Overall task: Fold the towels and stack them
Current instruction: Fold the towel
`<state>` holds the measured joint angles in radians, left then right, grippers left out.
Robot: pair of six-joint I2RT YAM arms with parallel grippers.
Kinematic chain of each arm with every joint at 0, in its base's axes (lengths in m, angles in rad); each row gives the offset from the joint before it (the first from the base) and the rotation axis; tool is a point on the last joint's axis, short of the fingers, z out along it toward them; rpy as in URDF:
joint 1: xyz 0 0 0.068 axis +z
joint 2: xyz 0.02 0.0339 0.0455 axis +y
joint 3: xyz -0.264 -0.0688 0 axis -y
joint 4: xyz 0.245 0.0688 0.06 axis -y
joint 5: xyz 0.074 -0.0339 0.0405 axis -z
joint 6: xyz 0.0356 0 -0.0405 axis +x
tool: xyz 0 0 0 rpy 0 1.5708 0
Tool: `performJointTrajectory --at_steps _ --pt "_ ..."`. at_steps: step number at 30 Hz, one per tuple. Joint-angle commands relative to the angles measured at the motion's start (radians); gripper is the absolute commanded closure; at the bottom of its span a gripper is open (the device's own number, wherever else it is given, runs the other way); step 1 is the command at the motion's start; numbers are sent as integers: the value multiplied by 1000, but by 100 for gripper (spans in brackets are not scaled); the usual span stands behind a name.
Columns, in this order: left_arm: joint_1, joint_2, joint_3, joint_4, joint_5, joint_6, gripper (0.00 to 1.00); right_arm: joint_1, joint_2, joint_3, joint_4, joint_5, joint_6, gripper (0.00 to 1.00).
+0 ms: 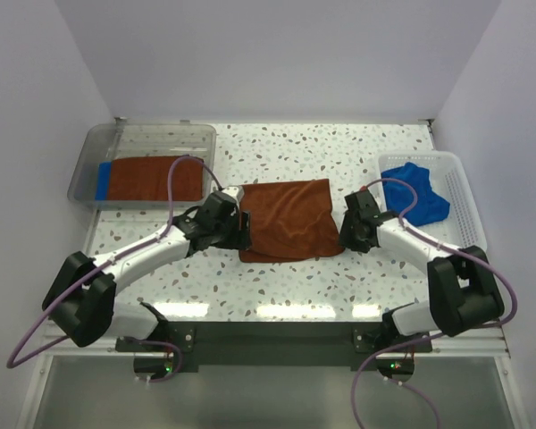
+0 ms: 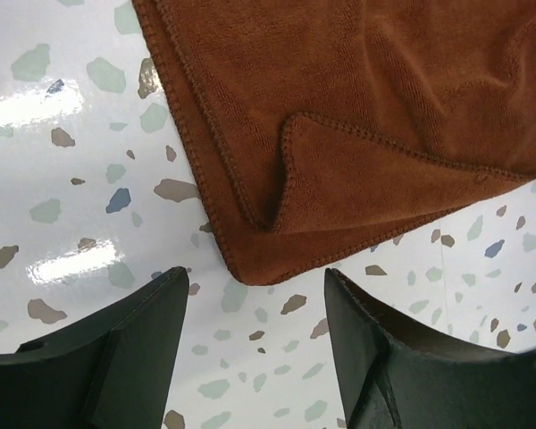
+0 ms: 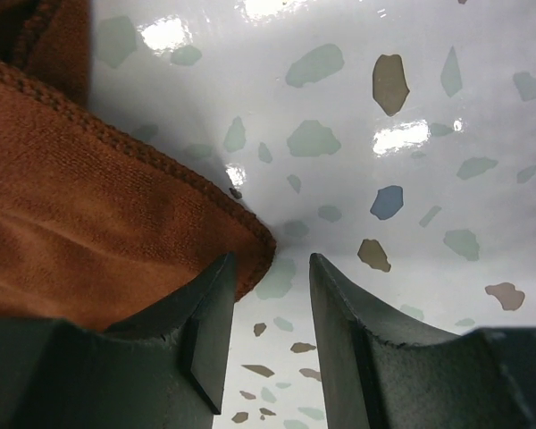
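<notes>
While the rust-brown terry towel (image 1: pixel 290 219) lies mid-worktop between the parted, empty left gripper (image 2: pixel 255 277) and right gripper (image 3: pixel 270 264), a clear plastic tray (image 1: pixel 80 170) occupies the far-left corner, a white mesh basket (image 1: pixel 469 192) the right edge.

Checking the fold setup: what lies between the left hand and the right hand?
The rust-brown towel, spread on the table, with the left hand at its left edge and the right hand at its right edge. The top external view shows it.
</notes>
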<state>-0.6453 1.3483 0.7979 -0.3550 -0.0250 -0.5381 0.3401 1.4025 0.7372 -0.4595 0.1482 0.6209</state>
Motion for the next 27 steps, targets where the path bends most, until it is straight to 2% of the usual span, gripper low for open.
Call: performJointTrajectory --at_steps 1,7,11,14,15,16,22,27 --pt "-10 -6 -3 62 -32 -88 33 -6 15 -15 77 45 22 58" --pt "-16 11 -2 86 -47 -145 33 -6 56 -35 123 39 23 62" --pt "-22 32 1 85 -78 -184 33 -4 67 -44 131 16 13 74" --pt "-27 54 9 79 -99 -226 34 -6 50 -48 114 2 -1 89" --pt "-30 57 11 76 -105 -247 34 -4 29 -47 108 4 -6 98" --pt "-31 60 20 73 -111 -258 34 -4 17 -44 98 2 -10 100" --pt "-39 112 72 45 -141 -339 37 -4 -101 -55 19 14 -46 100" --pt "-54 182 147 31 -150 -332 40 -3 -149 -91 36 -41 -70 100"
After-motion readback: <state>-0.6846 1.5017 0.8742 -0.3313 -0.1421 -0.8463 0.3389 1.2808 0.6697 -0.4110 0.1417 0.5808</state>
